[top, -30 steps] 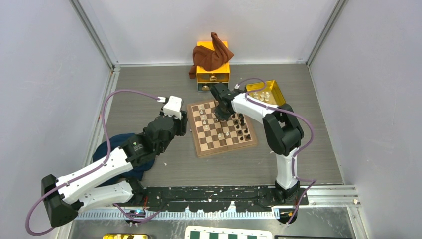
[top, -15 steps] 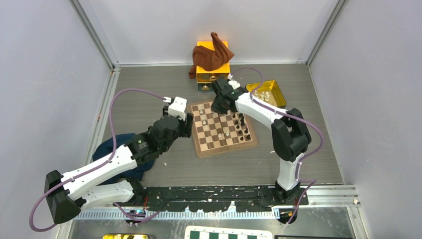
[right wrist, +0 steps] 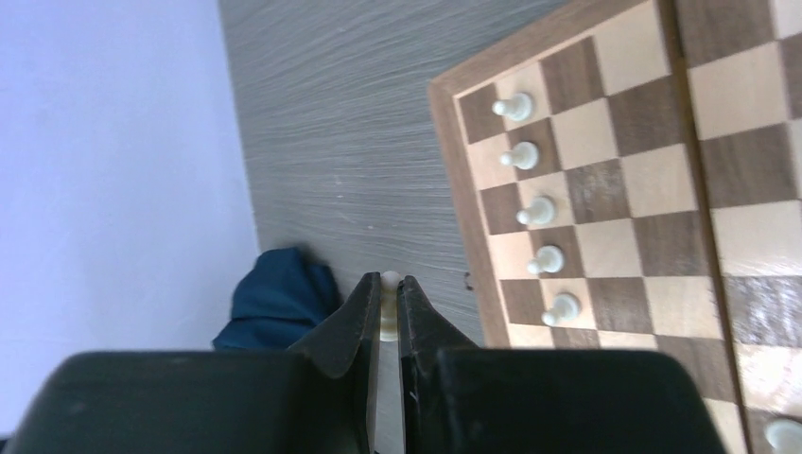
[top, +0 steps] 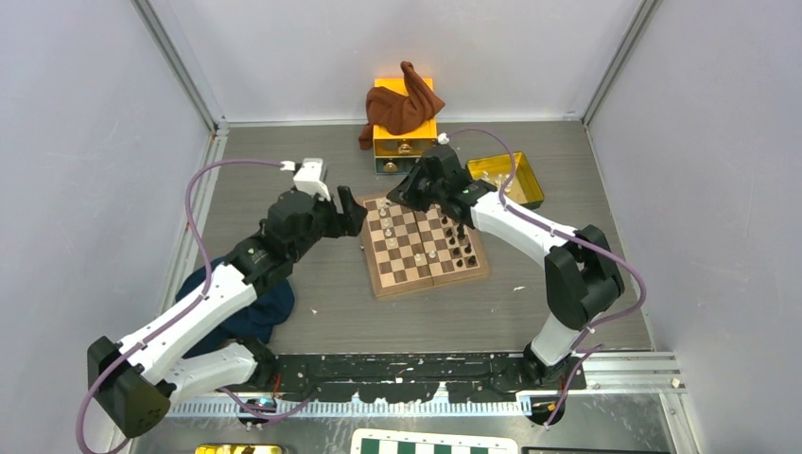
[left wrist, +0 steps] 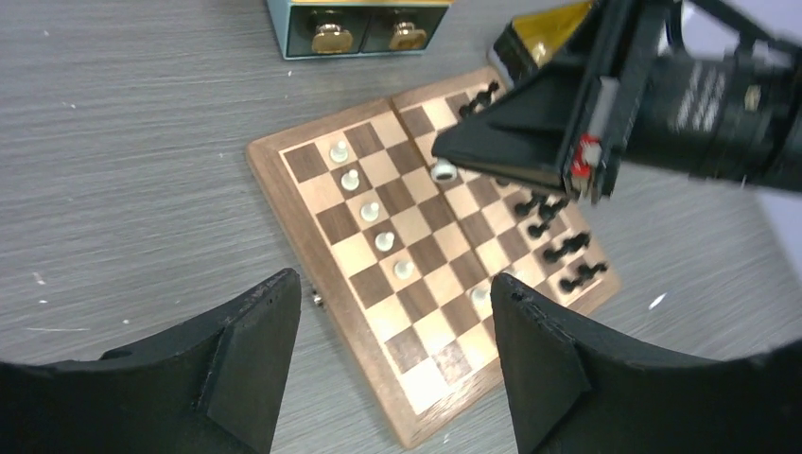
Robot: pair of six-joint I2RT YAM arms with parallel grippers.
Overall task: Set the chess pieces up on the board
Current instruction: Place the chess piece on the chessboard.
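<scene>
The board (top: 417, 284) lies at mid-table, with cream-white chess pieces (top: 388, 225) down its left side and dark pieces (top: 461, 244) down its right. My right gripper (top: 401, 195) hovers over the board's far left part. In the right wrist view it (right wrist: 389, 301) is shut on a white piece (right wrist: 389, 281), beside a row of white pawns (right wrist: 537, 212) on the board (right wrist: 463, 189). My left gripper (top: 353, 217) is open and empty just left of the board. Its wrist view (left wrist: 392, 322) looks down on the board (left wrist: 288, 203), white pawns (left wrist: 371, 210) and dark pieces (left wrist: 553, 251).
A yellow tray (top: 531, 179) holding more white pieces stands to the right of the board's far end. A yellow drawer box (top: 405, 142) with a brown cloth (top: 402, 106) on it stands behind the board. A blue cloth (top: 255, 312) lies to the left, under my left arm.
My right gripper has moved from the board's middle towards its far left corner. My left arm has barely moved, its gripper still at the board's left edge.
</scene>
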